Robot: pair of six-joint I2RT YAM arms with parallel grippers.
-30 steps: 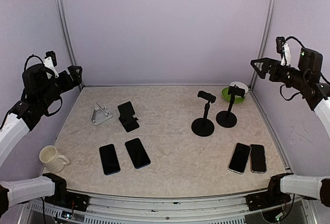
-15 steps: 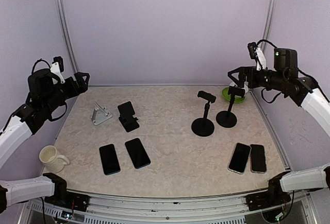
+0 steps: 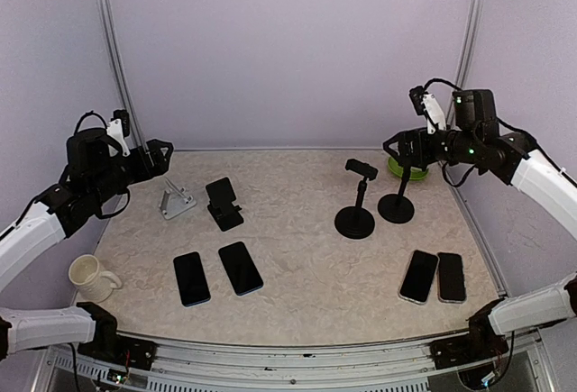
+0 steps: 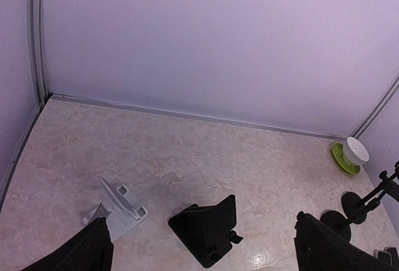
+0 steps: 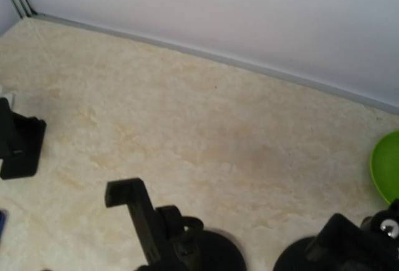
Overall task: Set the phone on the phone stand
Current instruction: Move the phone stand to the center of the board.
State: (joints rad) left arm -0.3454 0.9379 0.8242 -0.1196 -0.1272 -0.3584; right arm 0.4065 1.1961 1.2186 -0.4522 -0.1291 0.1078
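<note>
The left gripper [image 3: 155,152] hung empty and spread wide, its fingers [image 4: 87,249] far apart in the wrist view. The empty right gripper [image 3: 401,150] was parted too. A dark glass-faced phone [image 3: 240,268] lay flat at 5 o'clock from the left gripper, its long axis running roughly 11 to 5. A black folding plastic stand [image 3: 223,203] stood near it at 12 o'clock. A second dark pair of phones [image 3: 418,276] lay at 6 o'clock from the right gripper. The left arm seemed nearer to the first phone.
</note>
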